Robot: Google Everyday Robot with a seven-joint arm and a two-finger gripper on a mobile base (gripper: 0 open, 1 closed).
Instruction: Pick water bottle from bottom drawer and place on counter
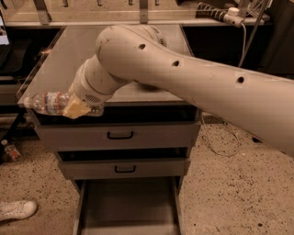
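Observation:
My gripper (76, 108) is shut on the water bottle (49, 102), a clear plastic bottle with a pale label band. It holds the bottle lying sideways, cap to the left, at the front left edge of the counter (59, 69). My large white arm (193, 78) reaches in from the right and hides much of the counter's middle. The bottom drawer (128, 211) stands pulled open below, its flat floor bare.
Two shut grey drawers with black handles (120, 135) sit under the counter. A tiny red-marked bottle (10, 150) and a white shoe (16, 209) lie on the speckled floor at left. A pale bench with metal brackets (138, 18) and a power strip (225, 13) are behind.

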